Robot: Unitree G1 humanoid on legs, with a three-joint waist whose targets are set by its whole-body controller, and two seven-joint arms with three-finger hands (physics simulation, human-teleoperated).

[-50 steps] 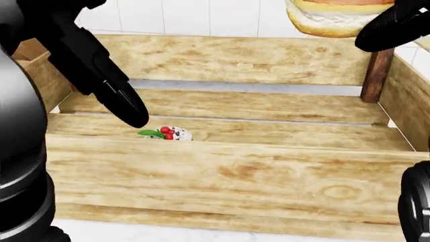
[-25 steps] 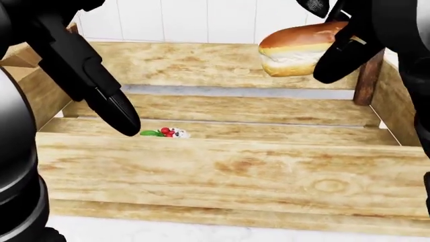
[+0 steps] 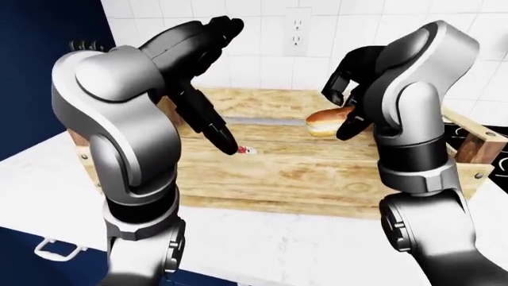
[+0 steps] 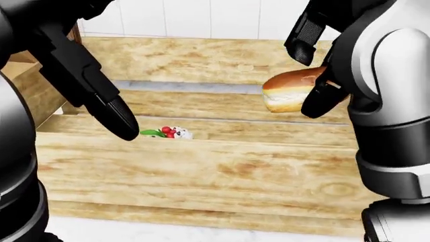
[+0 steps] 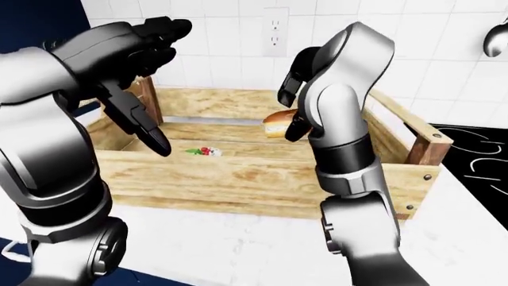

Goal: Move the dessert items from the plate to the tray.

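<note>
Near edge: wooden tray [image 4: 201, 176] on white counter [image 3: 262, 250]. Inside, 1 small dessert w/ red berries [image 4: 171, 132] already lies on tray floor. Left hand [image 4: 101, 101] hangs just above it, fingers apart, empty. Farther in, right hand [image 4: 319, 75] is clamped on a cream bun [image 4: 289, 93], held over tray, not yet set down. Plate not in view; can't tell what's left.

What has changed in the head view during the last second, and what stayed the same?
The right hand, shut on the cream bun, came down from the view's top edge to hang over the wooden tray. The left hand and the small berry dessert in the tray stayed almost where they were.
</note>
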